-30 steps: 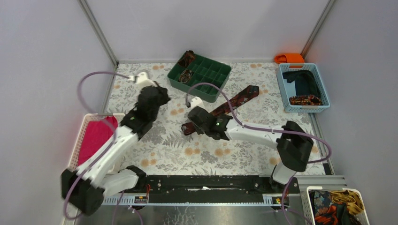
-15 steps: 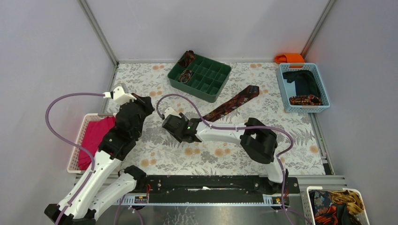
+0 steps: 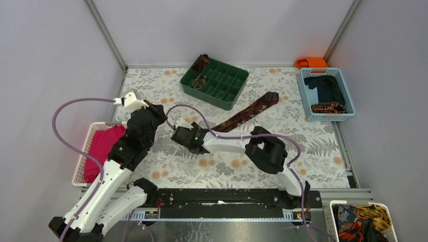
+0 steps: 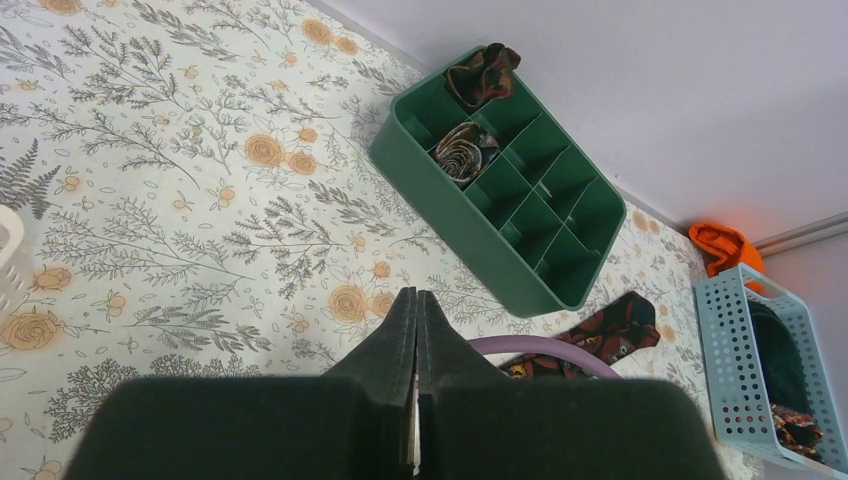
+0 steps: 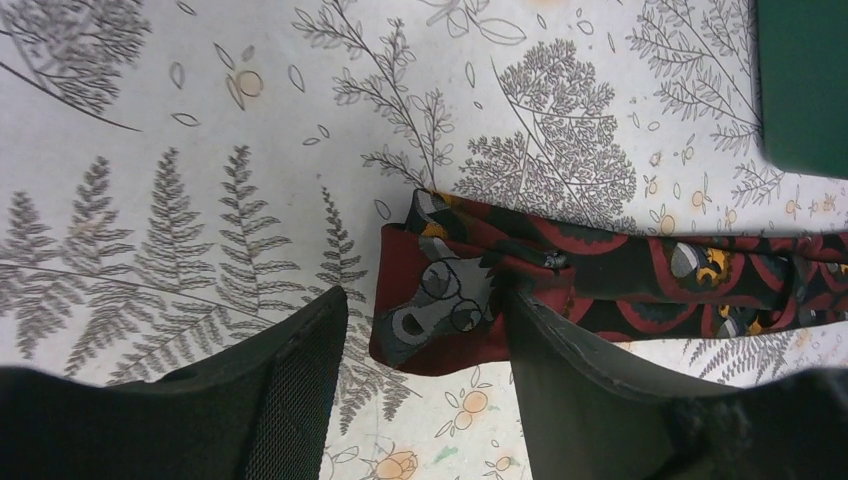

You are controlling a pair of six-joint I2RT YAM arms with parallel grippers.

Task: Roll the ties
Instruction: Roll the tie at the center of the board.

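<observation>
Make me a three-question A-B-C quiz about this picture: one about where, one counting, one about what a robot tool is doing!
1. The folded end of the long tie is: A rolled up; B between the fingers of the right tool; C hanging in the air.
2. Rolled ties in the green tray: A two; B five; C none.
3. The left tool is: A wide open; B gripping a tie; C shut, empty.
Answers: B, the right wrist view shows it between open fingers; A, two compartments hold coils; C, its fingers meet, nothing between.
</observation>
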